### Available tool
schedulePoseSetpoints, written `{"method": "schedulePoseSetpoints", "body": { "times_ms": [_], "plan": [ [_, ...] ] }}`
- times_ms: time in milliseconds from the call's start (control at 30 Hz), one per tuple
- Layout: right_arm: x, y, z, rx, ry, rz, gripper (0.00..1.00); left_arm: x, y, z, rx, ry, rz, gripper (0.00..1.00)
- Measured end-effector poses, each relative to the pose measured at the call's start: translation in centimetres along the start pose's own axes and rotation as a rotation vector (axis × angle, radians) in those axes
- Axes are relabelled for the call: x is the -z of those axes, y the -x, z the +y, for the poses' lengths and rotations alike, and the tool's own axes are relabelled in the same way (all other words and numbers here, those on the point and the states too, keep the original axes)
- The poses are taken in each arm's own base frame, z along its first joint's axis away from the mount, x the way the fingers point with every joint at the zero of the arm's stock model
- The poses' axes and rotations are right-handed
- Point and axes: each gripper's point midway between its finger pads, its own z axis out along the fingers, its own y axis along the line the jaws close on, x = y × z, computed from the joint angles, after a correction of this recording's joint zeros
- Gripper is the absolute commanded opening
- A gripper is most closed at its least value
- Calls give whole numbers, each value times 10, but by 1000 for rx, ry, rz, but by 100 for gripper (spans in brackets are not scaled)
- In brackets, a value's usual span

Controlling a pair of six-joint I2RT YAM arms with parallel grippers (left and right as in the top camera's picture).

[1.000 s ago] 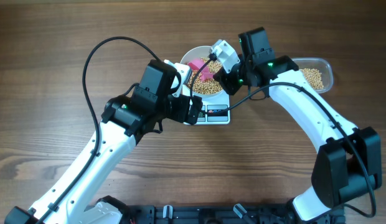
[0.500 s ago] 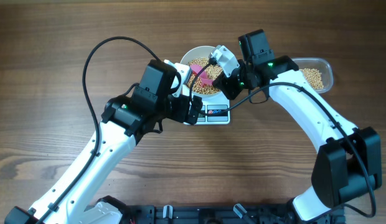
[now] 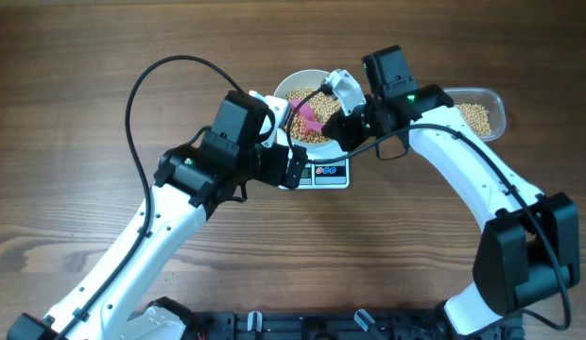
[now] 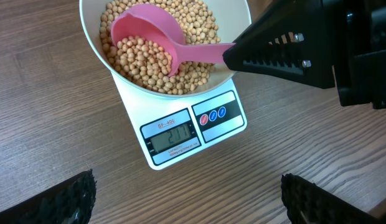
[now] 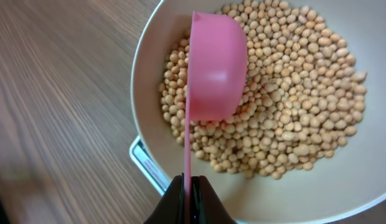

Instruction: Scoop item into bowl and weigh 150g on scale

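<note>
Left wrist, beans (image 4: 196, 22) and pink scoop (image 4: 149, 25) in bowl (image 4: 89, 37)

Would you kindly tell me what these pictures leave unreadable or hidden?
- Scale reading: left wrist view, digits blurred; overhead, too small.
- Scale platform: every view, covered by the bowl.
- Tub of beans: overhead, partly behind the right arm.
- Left gripper fingers: left wrist view, partly cut off by the bottom edge.
</note>
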Motion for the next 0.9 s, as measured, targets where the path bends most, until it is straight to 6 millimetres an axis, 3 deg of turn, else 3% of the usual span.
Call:
{"method": "schedulePoseSetpoints", "body": {
  "times_ms": [567,900],
  "plan": [
    [34,11,-17,-372,205,-103,4,0,0,0,0,0,0,100],
    [59,24,-50,-660,253,-199,4,0,0,0,0,0,0,100]
  ]
}}
